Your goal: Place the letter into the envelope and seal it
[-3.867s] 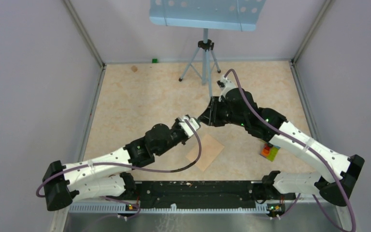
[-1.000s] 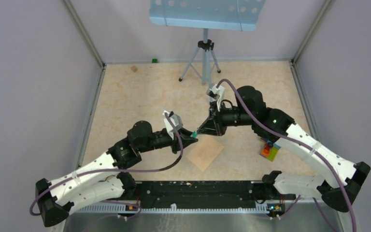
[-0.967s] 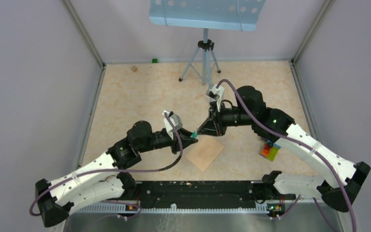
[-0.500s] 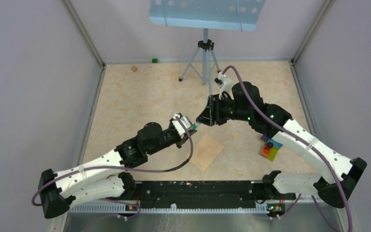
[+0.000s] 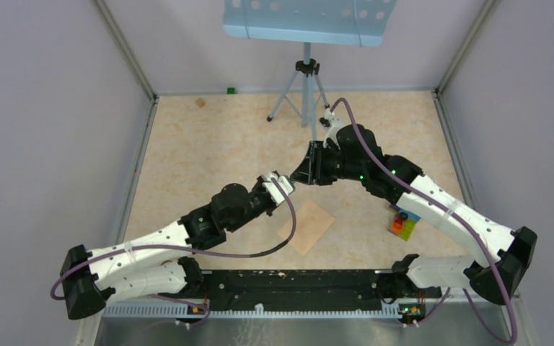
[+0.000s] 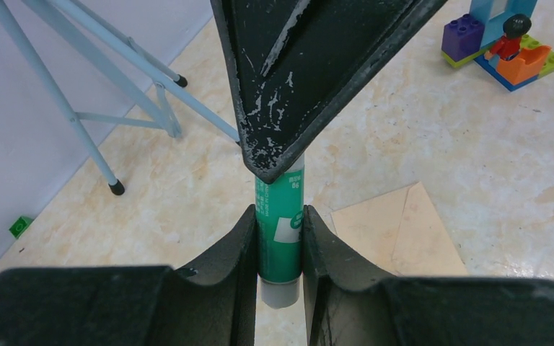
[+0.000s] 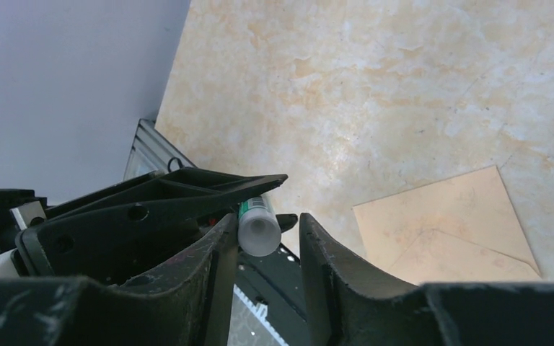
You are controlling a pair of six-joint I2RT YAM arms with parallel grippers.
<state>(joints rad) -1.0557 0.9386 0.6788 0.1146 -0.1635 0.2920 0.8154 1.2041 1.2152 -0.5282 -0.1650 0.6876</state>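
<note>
Left tool (image 6: 280, 215) clamped on green glue stick (image 6: 280, 249), held up above the envelope (image 5: 306, 226). Right tool (image 7: 265, 216) straddles the white cap, a slight gap each side, likely to uncap it for sealing. Envelope lies flat on the worktop (image 5: 202, 158), its flap state unclear. Letter not visible; possibly inside.

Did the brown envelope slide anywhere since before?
No. The envelope lies in the same spot, its near corner just as close to the black base rail as before.
</note>
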